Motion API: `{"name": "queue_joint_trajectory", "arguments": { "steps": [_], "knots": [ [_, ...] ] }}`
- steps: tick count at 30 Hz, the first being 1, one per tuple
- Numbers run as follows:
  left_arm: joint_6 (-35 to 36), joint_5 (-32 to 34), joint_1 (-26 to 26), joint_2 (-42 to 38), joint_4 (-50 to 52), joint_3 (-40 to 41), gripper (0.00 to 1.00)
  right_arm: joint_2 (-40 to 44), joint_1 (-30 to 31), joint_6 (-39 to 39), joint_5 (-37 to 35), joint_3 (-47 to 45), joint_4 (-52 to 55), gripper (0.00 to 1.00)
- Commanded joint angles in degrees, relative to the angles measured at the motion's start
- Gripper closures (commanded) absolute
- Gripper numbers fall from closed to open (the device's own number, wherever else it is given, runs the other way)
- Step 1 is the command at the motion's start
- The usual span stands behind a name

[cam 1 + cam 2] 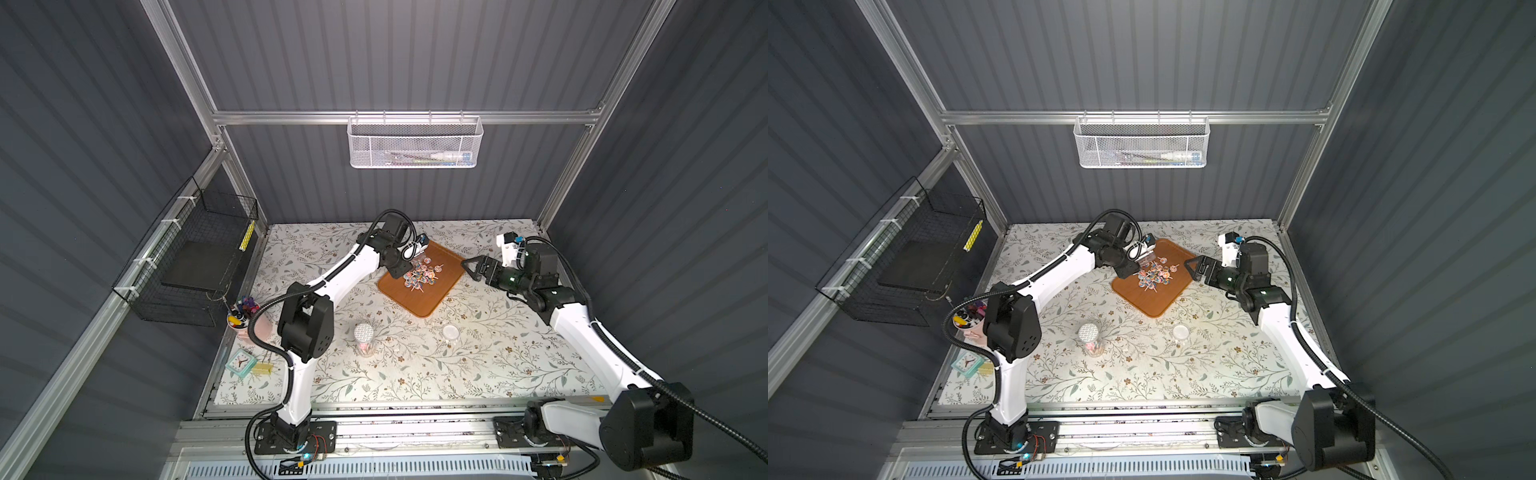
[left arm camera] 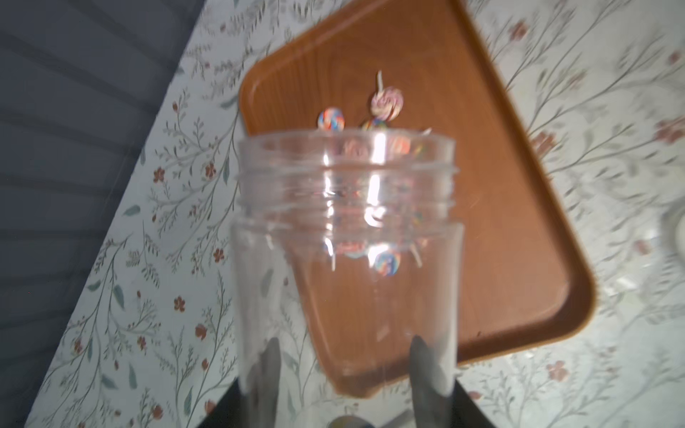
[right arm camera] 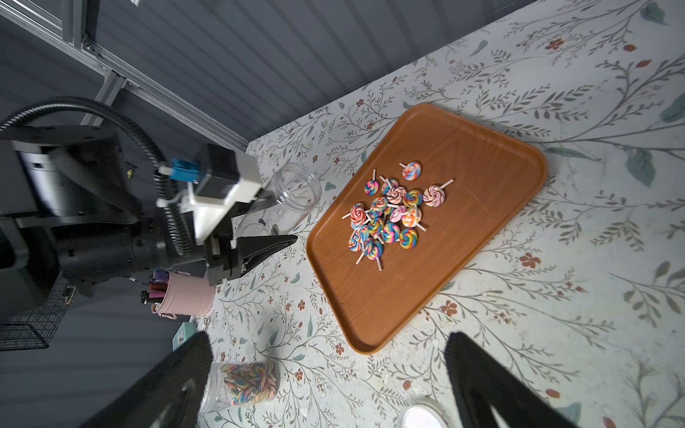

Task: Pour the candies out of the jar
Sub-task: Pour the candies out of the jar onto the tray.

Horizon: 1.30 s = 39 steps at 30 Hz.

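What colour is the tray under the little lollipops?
Orange-brown with a wood-grain pattern; the tray shows best in the right wrist view.

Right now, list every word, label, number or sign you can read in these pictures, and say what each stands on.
Nothing here can be read as text.
clock: dial marks too small.
yellow strip in the black wire basket: marks too small.
patterned jar lid: print blurred.
tube in the white mesh basket: label blurred.
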State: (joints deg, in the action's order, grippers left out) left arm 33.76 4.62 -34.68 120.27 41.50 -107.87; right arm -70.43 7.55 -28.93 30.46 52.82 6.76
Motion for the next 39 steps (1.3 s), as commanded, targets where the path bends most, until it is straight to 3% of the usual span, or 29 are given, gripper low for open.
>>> {"name": "queue_joint_trajectory", "arguments": {
  "steps": [1, 7, 15, 18, 23, 32, 35, 39],
  "knots": [
    [6.37, 16.36, -2.85, 2.83, 8.76, -2.63, 1.0, -0.76, 0.09, 0.67, 0.57, -0.7, -1.05, 0.01],
    [12.84, 34.29, -5.19, 8.78, 14.43, -7.14, 1.0, -0.5, 0.09, 0.88, 0.22, -1.48, -1.14, 0.01],
    [30.85, 48.47, -7.92, 8.32, 7.67, -4.36, 1.0, -0.31, 0.09, 0.65, 0.12, -2.37, -2.05, 0.01],
    [35.61, 46.83, -8.22, 7.21, 7.08, -4.8, 1.0, -0.49, 0.11, 0.41, 0.3, -2.63, -2.43, 0.01],
    [39.24, 37.68, -9.52, 4.73, 11.15, -6.12, 1.0, -0.75, 0.09, 0.03, 0.22, -3.24, -3.2, 0.01],
    [39.69, 38.27, -9.88, 5.72, 8.97, -6.68, 1.0, -1.12, 0.11, -0.6, 0.61, -3.23, -4.12, 0.01],
    [36.27, 34.27, -9.33, 5.94, 8.41, -8.45, 1.0, -0.61, 0.09, -0.43, 0.22, -3.42, -3.87, 0.01],
    [25.72, 24.33, -6.57, 5.98, 7.28, -11.15, 1.0, 0.24, 0.09, 0.24, 0.0, -3.26, -3.31, 0.01]
  ]
}}
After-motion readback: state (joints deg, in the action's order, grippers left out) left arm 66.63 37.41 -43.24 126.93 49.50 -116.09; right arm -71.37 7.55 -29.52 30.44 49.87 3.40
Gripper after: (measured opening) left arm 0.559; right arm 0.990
